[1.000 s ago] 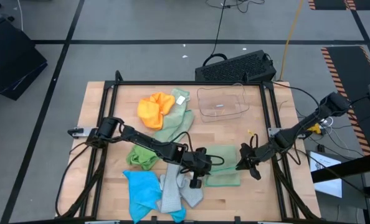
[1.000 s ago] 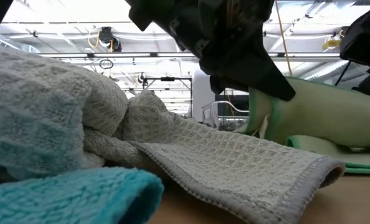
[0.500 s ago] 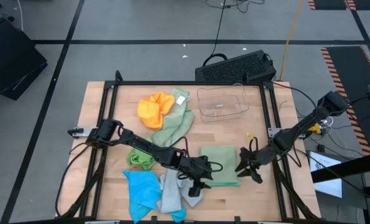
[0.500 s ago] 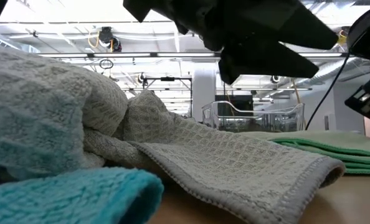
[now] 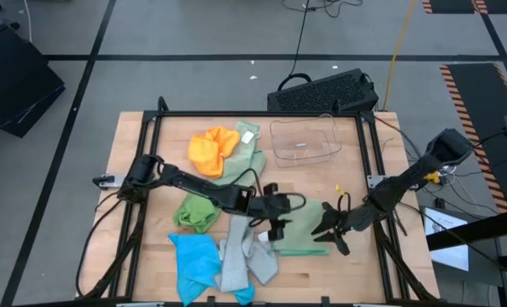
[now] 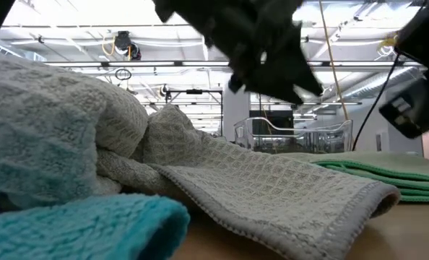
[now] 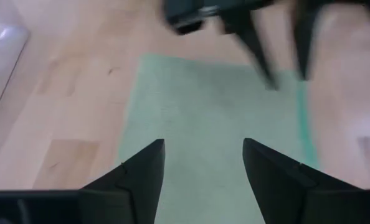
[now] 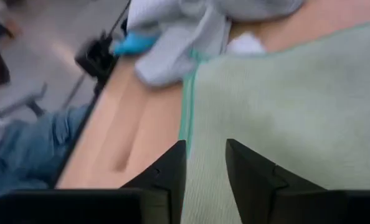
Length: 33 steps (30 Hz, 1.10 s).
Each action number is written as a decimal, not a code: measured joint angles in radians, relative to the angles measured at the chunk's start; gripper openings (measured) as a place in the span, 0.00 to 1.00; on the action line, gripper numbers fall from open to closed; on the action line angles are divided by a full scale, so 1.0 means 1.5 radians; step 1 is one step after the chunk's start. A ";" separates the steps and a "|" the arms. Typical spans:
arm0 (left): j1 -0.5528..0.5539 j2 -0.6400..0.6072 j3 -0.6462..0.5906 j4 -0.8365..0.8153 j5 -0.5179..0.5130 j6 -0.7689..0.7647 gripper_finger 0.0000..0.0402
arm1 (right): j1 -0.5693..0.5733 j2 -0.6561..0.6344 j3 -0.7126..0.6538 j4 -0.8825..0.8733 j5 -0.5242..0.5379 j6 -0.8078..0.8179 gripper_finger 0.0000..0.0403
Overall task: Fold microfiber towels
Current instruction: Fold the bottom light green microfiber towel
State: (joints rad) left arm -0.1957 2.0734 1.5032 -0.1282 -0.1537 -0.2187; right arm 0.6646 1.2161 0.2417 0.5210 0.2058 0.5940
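Microfiber towels, as I judge them, are light, limp and slightly clingy; each will sag from any single pinch, so I would take hold at two corners of one edge. The folded pale green towel (image 5: 300,228) lies flat as a neat rectangle with a darker green hem, and I use it as landmark. My left gripper (image 7: 202,163) hovers over it with fingers spread and nothing between them. My right gripper (image 5: 329,232) sits at its edge on the right arm's side, fingers parted, empty. Beside the landmark, toward the left arm, lie a grey waffle-weave towel (image 5: 241,260), then a blue one (image 5: 194,260) and a bright green one (image 5: 194,213). Beyond those, an orange towel (image 5: 209,149) rests crumpled against another pale green cloth (image 5: 243,170).
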 joint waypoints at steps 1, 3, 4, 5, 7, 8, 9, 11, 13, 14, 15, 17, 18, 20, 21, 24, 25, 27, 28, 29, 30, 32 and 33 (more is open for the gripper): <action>0.005 0.002 -0.005 -0.004 0.003 0.005 0.56 | 0.006 0.026 0.000 0.010 0.000 -0.004 0.22; 0.012 0.004 -0.012 0.001 0.014 0.021 0.57 | 0.019 0.074 0.000 0.025 0.000 -0.014 0.19; 0.016 0.003 -0.015 0.007 0.015 0.027 0.56 | 0.025 0.095 0.000 0.029 0.000 -0.020 0.17; 0.018 0.002 -0.018 0.012 0.015 0.033 0.56 | 0.031 0.115 0.000 0.036 0.001 -0.023 0.15; 0.025 0.002 -0.019 0.005 0.015 0.037 0.56 | 0.039 0.148 0.000 0.047 0.002 -0.019 0.12; 0.031 0.002 -0.020 -0.001 0.015 0.038 0.55 | 0.042 0.158 0.001 0.055 0.003 -0.016 0.10; 0.037 0.002 -0.021 -0.005 0.013 0.038 0.55 | 0.043 0.164 0.001 0.062 0.003 -0.015 0.09; 0.051 0.002 -0.021 -0.008 0.012 0.036 0.54 | 0.045 0.158 0.002 0.058 -0.007 -0.013 0.07; 0.063 0.008 -0.020 -0.007 0.014 0.033 0.53 | 0.046 0.136 0.002 0.043 -0.020 -0.011 0.06; 0.068 0.009 -0.021 -0.013 0.016 0.033 0.53 | 0.046 0.119 0.002 0.034 -0.021 -0.009 0.06; 0.072 0.011 -0.021 -0.020 0.020 0.036 0.53 | 0.046 0.098 0.002 0.022 -0.022 -0.008 0.06; 0.078 0.019 -0.021 -0.014 0.028 0.040 0.53 | 0.046 0.052 0.002 -0.012 -0.021 0.001 0.08; 0.081 0.020 -0.021 -0.014 0.033 0.042 0.53 | 0.046 0.026 0.002 -0.040 -0.021 0.009 0.10; 0.085 0.024 -0.021 -0.023 0.039 0.045 0.53 | 0.046 -0.027 0.001 -0.093 -0.021 0.029 0.13; 0.087 0.031 -0.021 -0.016 0.040 0.045 0.53 | 0.045 -0.055 0.002 -0.128 -0.017 0.044 0.15; 0.090 0.038 -0.021 -0.017 0.061 0.058 0.53 | 0.032 -0.135 0.002 -0.242 0.015 0.088 0.21; 0.091 0.041 -0.021 -0.012 0.071 0.060 0.53 | 0.026 -0.159 0.002 -0.276 0.024 0.101 0.23; 0.094 0.048 -0.019 0.007 0.096 0.059 0.53 | 0.013 -0.205 0.001 -0.337 0.038 0.131 0.27; 0.096 0.049 -0.020 0.002 0.105 0.057 0.53 | 0.005 -0.223 0.001 -0.357 0.040 0.146 0.29; 0.097 0.051 -0.021 -0.001 0.111 0.054 0.53 | -0.005 -0.240 0.001 -0.380 0.044 0.161 0.31; 0.099 0.058 -0.021 0.006 0.115 0.052 0.53 | -0.015 -0.258 0.001 -0.405 0.051 0.173 0.33; 0.104 0.067 -0.020 0.011 0.125 0.050 0.53 | -0.037 -0.290 0.001 -0.434 0.058 0.186 0.37; 0.106 0.069 -0.021 0.004 0.136 0.050 0.53 | -0.050 -0.303 0.001 -0.450 0.057 0.191 0.39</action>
State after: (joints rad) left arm -0.0360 2.1768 1.4714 -0.1216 0.0496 -0.1441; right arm 0.5902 0.7618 0.2436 -0.1547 0.2917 0.8802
